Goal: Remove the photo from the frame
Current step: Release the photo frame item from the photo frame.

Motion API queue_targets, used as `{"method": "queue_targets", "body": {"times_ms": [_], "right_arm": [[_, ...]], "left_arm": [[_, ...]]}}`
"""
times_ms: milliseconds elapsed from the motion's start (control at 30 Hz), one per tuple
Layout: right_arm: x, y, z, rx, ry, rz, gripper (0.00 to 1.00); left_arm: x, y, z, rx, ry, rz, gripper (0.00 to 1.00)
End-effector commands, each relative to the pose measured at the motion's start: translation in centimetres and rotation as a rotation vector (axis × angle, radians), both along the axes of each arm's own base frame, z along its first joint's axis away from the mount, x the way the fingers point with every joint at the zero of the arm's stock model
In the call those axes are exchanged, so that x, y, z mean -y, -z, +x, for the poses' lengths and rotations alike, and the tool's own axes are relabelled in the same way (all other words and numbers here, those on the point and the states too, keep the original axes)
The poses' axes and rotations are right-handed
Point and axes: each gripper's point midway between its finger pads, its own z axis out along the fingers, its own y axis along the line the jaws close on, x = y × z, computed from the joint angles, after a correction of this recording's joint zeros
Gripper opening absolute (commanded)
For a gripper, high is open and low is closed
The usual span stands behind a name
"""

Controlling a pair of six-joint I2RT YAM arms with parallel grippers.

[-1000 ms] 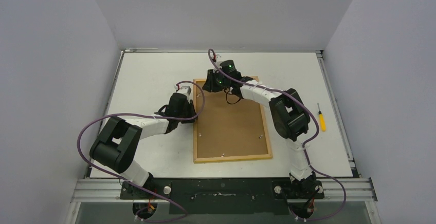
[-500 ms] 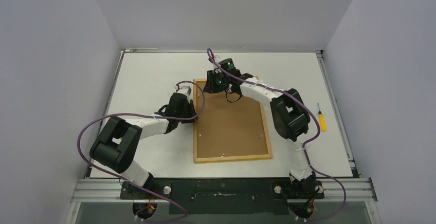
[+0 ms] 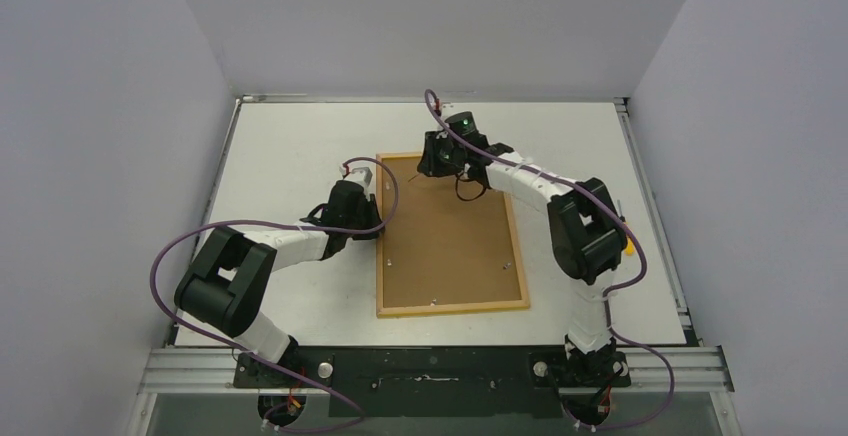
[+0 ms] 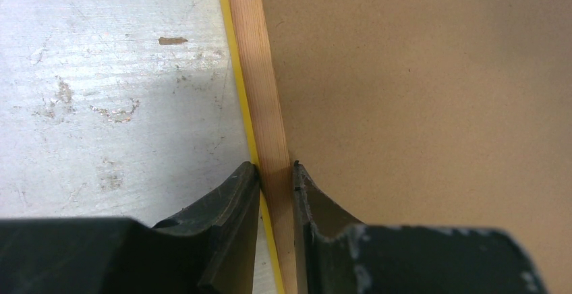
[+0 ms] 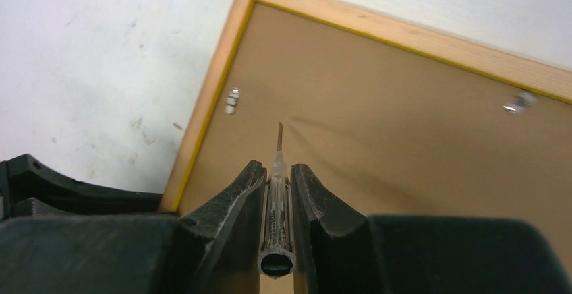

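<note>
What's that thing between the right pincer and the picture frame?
A thin clear screwdriver, pinched in the right pincer, points at the brown back of the frame; the right wrist view shows it.

Frame [image 3: 452, 256] front: faces the table [image 3: 300, 136], unseen; a yellow sliver shows along the rim.
Screwdriver [image 3: 628, 247]: right of the frame, mostly behind the right arm [image 3: 585, 236].
Tab [image 5: 519, 102]: at the frame's far rim, blurred.
Tool [image 5: 276, 213]: pinched in the right gripper [image 5: 276, 168] over the frame; a thin clear screwdriver.
</note>
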Motion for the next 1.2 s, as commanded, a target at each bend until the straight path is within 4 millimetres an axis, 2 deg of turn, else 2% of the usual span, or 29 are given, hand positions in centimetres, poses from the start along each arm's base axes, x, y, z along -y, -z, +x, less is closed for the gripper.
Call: {"method": "queue_targets", "body": {"times_ms": [0,267,467,800,1167], "right_arm": [[4.2,-4.9,3.3,0.147,0.161,0.049,0.05],[7.9,-3.5,5.4,0.163,0.284,-0.001,0.05],[9.2,-2.1,6.6,0.166,0.344,-0.055,0.05],[11.5,0.1,7.4,0.161,0.444,-0.172,0.05],[13.7,1.0,7.4,0.146,0.535,-0.259,0.05]], "left_arm": [[0.2,-1.0,1.2,0.03,0.003,0.001,0.0],[0.2,-1.0,1.2,0.03,0.004,0.0,0.0],[0.2,-0.9,1.1,0.028,0.004,0.002,0.0],[0.2,-0.9,1.2,0.028,0.004,0.002,0.0],[0.2,-0.9,1.2,0.027,0.003,0.004,0.0]]}}
